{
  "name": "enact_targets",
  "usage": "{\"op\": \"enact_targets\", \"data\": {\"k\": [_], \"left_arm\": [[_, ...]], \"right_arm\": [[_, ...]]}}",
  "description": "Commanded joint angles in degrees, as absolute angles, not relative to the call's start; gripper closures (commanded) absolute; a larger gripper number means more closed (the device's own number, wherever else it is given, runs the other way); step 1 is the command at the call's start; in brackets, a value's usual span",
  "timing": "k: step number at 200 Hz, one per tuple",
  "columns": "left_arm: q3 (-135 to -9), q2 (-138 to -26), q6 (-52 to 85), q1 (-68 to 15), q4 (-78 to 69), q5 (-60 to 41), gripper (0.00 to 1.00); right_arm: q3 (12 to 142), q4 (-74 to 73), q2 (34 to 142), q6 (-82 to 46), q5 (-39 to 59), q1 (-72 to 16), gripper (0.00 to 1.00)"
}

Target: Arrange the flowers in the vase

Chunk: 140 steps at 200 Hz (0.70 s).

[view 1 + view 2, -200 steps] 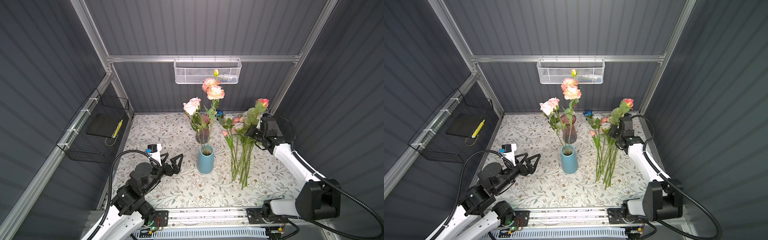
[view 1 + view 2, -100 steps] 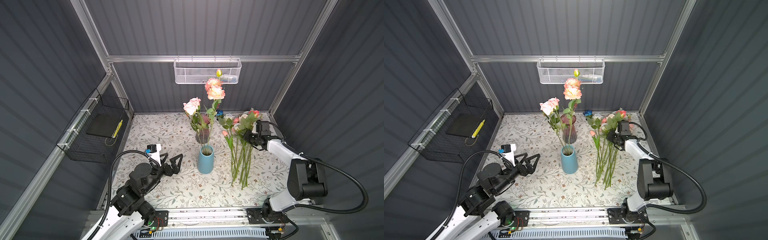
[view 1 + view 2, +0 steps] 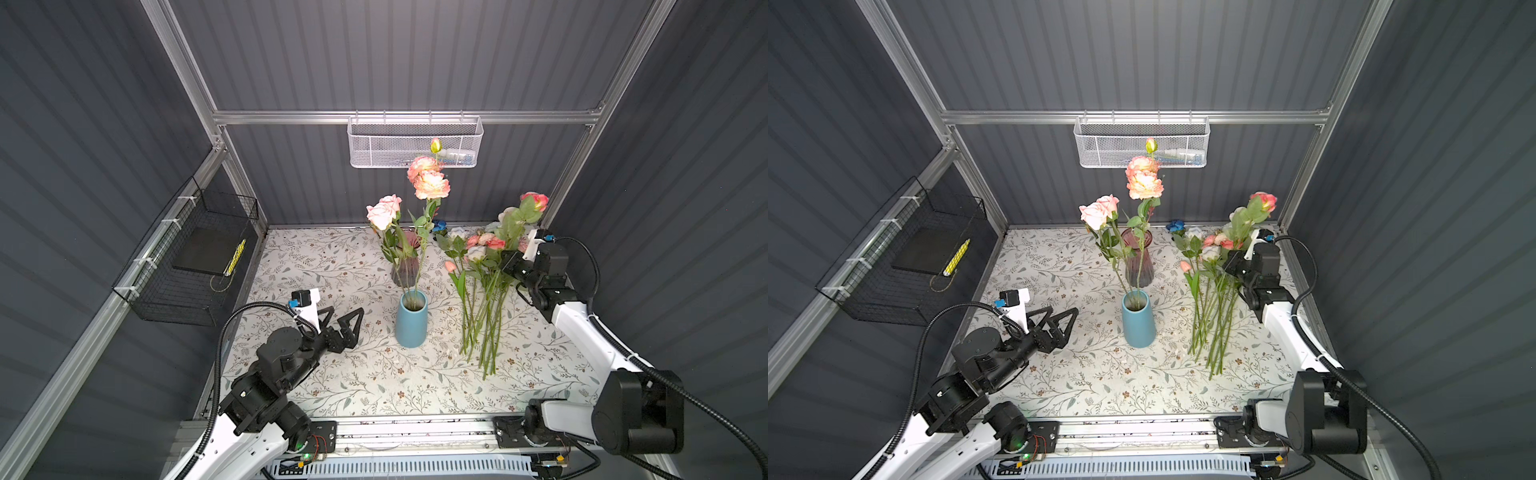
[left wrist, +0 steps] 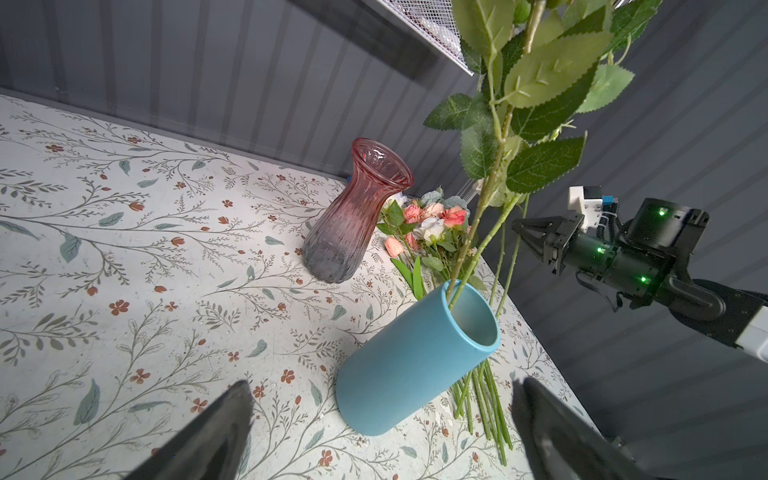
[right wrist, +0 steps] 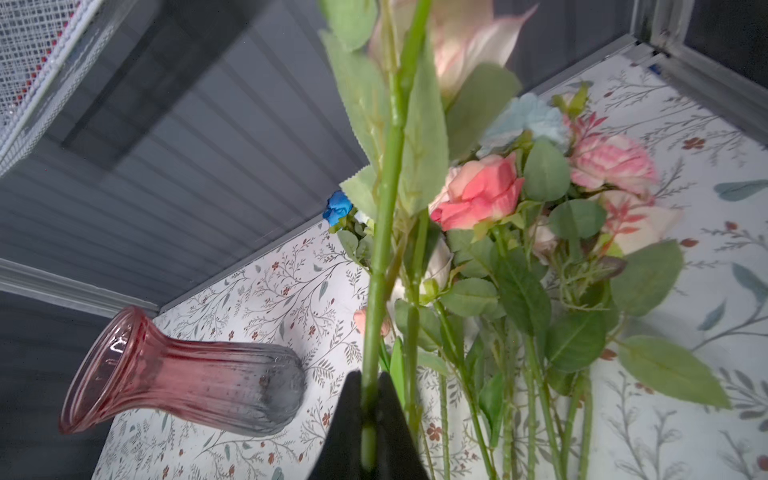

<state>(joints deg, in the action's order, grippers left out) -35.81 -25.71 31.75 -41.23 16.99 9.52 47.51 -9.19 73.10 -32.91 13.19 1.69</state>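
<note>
Two grippers in play: the right gripper [image 5: 369, 380] pinches one rose stem [image 5: 384, 232] tight, its head high above the flowers [image 3: 482, 299] lying on the table [image 3: 332, 257] right of the blue vase [image 3: 411, 324], which holds a few blooms [image 3: 430, 185], while the left gripper [image 3: 345, 311] gapes wide left of it.

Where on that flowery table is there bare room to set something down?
Barest: the back-left stretch of the table, between the black wire basket and the pink vase, and the front strip before the blue vase. Crowded: the right side, where loose flowers lie by the right gripper holding a flower.
</note>
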Motion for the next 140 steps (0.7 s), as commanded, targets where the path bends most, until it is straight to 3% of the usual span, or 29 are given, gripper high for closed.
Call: {"op": "enact_targets", "data": {"k": [1,9,23,40,53,63,76,114,130,140], "left_arm": [[-35.4,-25.1,31.7,-41.4,16.9,10.2,0.00],[-35.3,-25.0,31.7,-41.5,17.0,10.4,0.00],[-35.5,-24.7,31.7,-41.5,17.1,10.3,0.00],[-35.5,-24.1,31.7,-41.5,17.4,10.5,0.00],[-35.4,-23.7,31.6,-41.5,17.6,10.6,0.00],[-35.4,-23.4,31.6,-41.5,18.0,10.7,0.00],[-35.3,-23.0,31.5,-41.5,18.3,10.9,0.00],[-34.8,-22.5,31.3,-41.5,18.3,11.3,0.00],[-34.6,-22.7,31.4,-41.5,18.0,11.3,0.00],[-34.5,-22.8,31.3,-41.5,17.6,11.2,0.00]], "right_arm": [[43.4,-13.8,73.7,-39.7,26.1,6.9,1.00],[44.7,-11.4,74.4,-37.7,28.5,7.1,0.99],[41.5,-22.0,75.0,-42.9,34.6,7.7,0.95],[46.0,-11.6,76.9,-40.6,33.1,7.7,0.96],[43.8,-17.4,77.1,-43.7,34.6,8.0,0.93],[45.0,-13.5,77.7,-42.7,33.1,7.9,0.88],[48.3,-5.2,78.8,-38.3,29.3,6.8,0.73],[48.4,-3.1,79.1,-36.1,27.4,6.0,0.80],[49.0,-1.2,78.6,-35.2,25.3,5.0,0.76],[50.3,1.7,78.4,-33.7,22.1,3.9,0.67]]}}
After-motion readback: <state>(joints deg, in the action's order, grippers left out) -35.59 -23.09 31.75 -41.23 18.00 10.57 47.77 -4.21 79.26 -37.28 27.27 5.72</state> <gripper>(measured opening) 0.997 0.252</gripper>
